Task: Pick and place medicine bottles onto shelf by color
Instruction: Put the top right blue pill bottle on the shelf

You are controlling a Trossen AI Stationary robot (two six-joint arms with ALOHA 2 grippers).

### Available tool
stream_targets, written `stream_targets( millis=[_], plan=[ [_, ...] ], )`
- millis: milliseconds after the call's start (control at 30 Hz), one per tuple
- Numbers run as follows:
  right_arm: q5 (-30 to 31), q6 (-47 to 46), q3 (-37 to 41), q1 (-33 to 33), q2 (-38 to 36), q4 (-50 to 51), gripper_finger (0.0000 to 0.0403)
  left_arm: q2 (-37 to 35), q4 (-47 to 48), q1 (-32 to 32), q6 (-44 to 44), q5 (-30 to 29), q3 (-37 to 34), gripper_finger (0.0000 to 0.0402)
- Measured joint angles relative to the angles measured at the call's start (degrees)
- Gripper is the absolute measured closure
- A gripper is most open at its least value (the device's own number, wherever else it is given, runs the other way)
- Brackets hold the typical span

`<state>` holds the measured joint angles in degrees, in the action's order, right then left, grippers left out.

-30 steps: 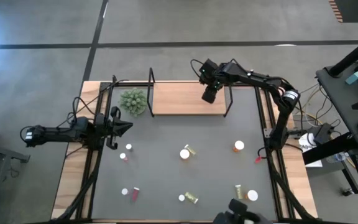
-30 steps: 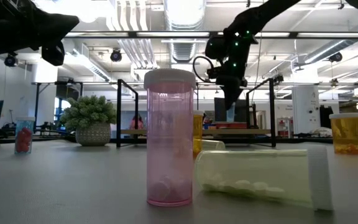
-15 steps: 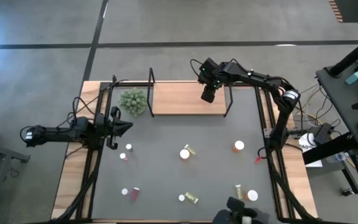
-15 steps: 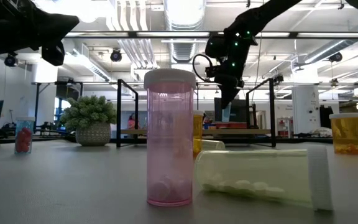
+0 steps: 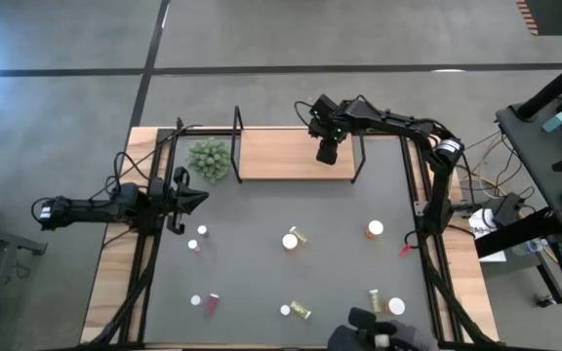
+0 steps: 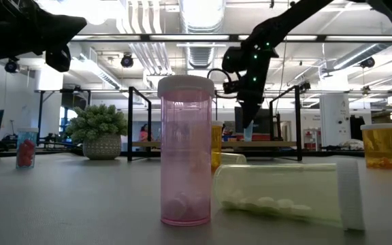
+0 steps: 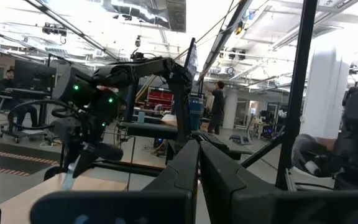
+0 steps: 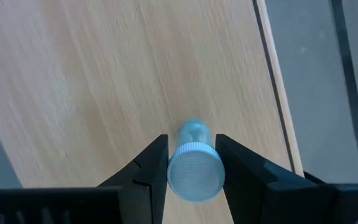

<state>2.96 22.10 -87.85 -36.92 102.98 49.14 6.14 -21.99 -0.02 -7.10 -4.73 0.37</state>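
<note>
My right gripper (image 5: 326, 153) hangs over the right end of the light-brown wooden shelf (image 5: 281, 161), shut on a small pale-blue medicine bottle (image 8: 193, 163) with a pale cap. The low view shows that bottle (image 6: 249, 131) below the fingers, just above the shelf board (image 6: 182, 143). Several more medicine bottles stand or lie on the dark mat, among them a white-capped one (image 5: 290, 241) and an orange one (image 5: 375, 229). My left gripper (image 5: 199, 198) waits shut at the mat's left edge, touching nothing. My right gripper pinches the pale-blue bottle at its cap end (image 8: 174, 169), one finger (image 8: 146, 169) on each side. The fingers come from above, slanting down. The bottle points down at the shelf board, close to upright. Whether its bottom touches the board I cannot tell.
A small spiky green plant (image 5: 209, 159) stands beside the shelf's left black upright (image 5: 239, 132). Another upright (image 5: 361, 156) is right beside my right gripper. Close to the low camera stand a tall pink bottle (image 6: 186, 153) and a lying yellow one (image 6: 284, 192).
My right gripper has rolled a little about its own pointing line and sunk slightly toward the shelf board, still shut on the pale-blue bottle.
</note>
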Motion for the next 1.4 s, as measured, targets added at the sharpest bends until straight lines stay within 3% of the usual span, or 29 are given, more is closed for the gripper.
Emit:
stream_targets(
  millis=[267, 533, 1400],
  plan=[
    [-0.52, 3.39, 0.0, -2.93, -0.09, -0.15, 0.0287, 0.0, -0.01, 0.0, 0.01, 0.0, 0.0, 0.0402],
    [-6.4, 4.11, 0.0, -6.58, -0.09, -0.22, 0.0287, 0.01, 0.0, -0.01, 0.01, 0.0, -0.01, 0.0402],
    [-7.91, 7.0, 0.0, -7.26, -0.09, -2.69, 0.0287, 0.01, 0.01, 0.01, 0.01, 0.0, 0.01, 0.0402]
  ],
)
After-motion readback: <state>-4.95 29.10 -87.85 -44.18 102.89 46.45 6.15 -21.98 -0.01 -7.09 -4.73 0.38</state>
